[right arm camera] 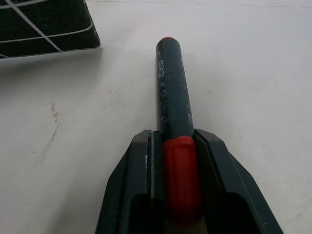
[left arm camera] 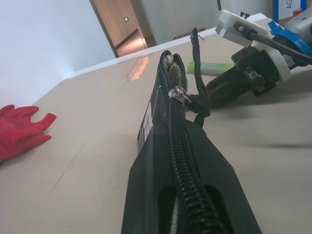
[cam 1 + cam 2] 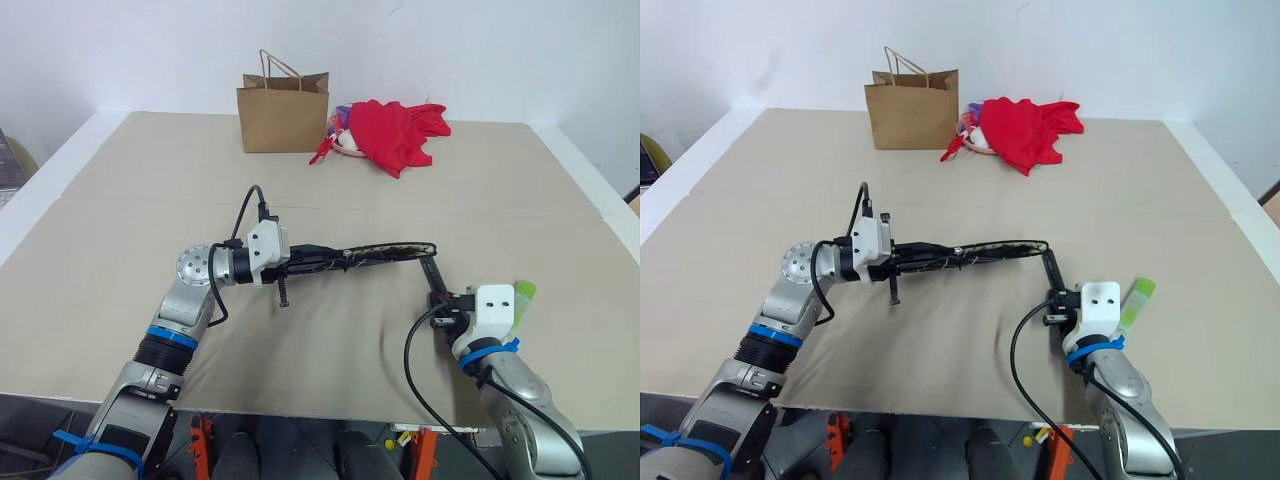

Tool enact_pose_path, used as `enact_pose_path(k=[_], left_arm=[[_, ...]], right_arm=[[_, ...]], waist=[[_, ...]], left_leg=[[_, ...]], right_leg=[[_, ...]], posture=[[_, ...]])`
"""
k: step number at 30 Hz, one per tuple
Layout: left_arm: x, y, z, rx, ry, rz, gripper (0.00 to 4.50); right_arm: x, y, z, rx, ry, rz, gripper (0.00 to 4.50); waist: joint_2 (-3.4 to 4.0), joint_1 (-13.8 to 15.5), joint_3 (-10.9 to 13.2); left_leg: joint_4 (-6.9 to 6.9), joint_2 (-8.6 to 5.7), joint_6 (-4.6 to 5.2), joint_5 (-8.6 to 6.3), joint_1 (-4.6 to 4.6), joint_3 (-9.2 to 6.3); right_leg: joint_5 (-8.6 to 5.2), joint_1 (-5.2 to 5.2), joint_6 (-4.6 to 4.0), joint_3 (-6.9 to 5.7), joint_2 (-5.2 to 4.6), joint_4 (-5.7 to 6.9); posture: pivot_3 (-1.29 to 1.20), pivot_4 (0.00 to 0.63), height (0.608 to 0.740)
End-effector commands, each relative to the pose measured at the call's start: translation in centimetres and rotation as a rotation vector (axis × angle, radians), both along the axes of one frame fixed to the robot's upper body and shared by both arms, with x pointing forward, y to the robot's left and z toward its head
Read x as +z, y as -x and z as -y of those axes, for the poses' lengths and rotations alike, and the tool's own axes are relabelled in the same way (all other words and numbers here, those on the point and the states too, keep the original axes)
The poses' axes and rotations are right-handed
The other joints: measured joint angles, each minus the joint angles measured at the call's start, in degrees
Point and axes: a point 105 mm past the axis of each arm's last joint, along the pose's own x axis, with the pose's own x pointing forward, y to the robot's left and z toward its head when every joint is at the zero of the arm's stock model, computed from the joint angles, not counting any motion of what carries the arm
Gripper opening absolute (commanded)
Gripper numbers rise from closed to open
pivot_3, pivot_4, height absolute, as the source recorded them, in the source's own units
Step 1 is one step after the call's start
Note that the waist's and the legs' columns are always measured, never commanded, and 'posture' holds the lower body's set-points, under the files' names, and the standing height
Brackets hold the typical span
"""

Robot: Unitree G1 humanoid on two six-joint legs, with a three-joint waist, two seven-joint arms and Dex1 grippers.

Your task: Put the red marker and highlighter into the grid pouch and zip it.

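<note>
Both head views look down on the table (image 3: pixel 120 200). Wrist views sit close, perhaps sharing the grid pouch (image 1: pixel 44 24).

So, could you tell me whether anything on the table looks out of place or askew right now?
Nothing looks spilled or damaged. The grid pouch is held on edge, above the table, by the left gripper, zipper part open. The right gripper has the red marker between its fingers. The highlighter lies beside that arm. A red cloth sits crumpled near the paper bag.

Fabric grid pouch (image 3: pixel 385 253) — matt tabletop (image 3: pixel 150 200)
</note>
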Motion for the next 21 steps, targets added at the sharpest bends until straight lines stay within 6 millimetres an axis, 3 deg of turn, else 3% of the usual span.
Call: enact_pose_path(k=[1,3,6,8,11,15,21], left_arm=[[1.3,0.2,-0.3,0.006,0.02,0.058,0.0],[1.2,0.3,-0.3,0.001,0.016,0.056,0.0],[1.1,0.3,-0.2,-0.009,0.015,0.051,0.0],[1.1,0.4,-0.1,-0.018,0.015,0.047,0.0],[0.9,0.6,-0.1,-0.039,0.008,0.041,0.0],[0.6,0.9,-0.3,-0.064,-0.014,0.036,0.0],[0.5,1.2,-0.4,-0.093,-0.031,0.032,0.0]], right_arm=[[2.9,-0.8,2.1,0.013,0.062,0.08,0.62],[7.1,-1.5,3.4,0.057,0.146,0.198,0.62],[11.1,-1.7,3.3,0.192,0.293,0.278,0.62],[12.9,-1.6,3.1,0.293,0.372,0.31,0.62],[15.4,-0.1,1.8,0.579,0.525,0.352,0.62],[14.6,3.4,-0.3,0.988,0.688,0.261,0.62],[13.0,4.8,-0.7,1.19,0.777,0.164,0.62]], waist=[[0.0,0.0,0.0],[0.0,0.0,0.0],[0.25,0.0,0.2],[0.25,0.0,0.3],[0.31,0.1,0.3],[0.35,0.2,0.4],[0.29,0.3,0.4]], left_leg=[[0.0,0.0,0.0,0.0,0.0,0.0],[0.0,-0.01,0.0,0.01,-0.01,0.01],[0.0,-0.12,0.03,0.04,-0.07,0.04],[-0.18,-0.13,0.04,0.04,-0.05,-0.02],[-0.34,-0.14,0.07,0.03,-0.05,-0.06],[-0.35,-0.16,0.24,-0.07,-0.17,0.06],[-0.24,-0.17,0.24,-0.07,-0.15,0.06]], right_leg=[[0.01,0.0,0.02,0.0,0.0,0.0],[0.02,-0.01,0.01,0.01,0.0,0.0],[0.09,-0.06,0.19,0.05,-0.09,0.0],[0.02,-0.07,0.18,0.01,-0.08,-0.01],[-0.07,-0.11,0.13,-0.04,-0.08,-0.02],[-0.24,0.0,-0.18,-0.32,-0.22,-0.05],[-0.35,0.12,-0.14,-0.46,-0.28,-0.05]], posture=[[0.0,0.15,0.74],[0.0,0.15,0.74],[0.0,0.15,0.74],[0.0,0.15,0.74],[0.0,0.15,0.74],[0.0,0.15,0.74],[0.0,0.15,0.74]])
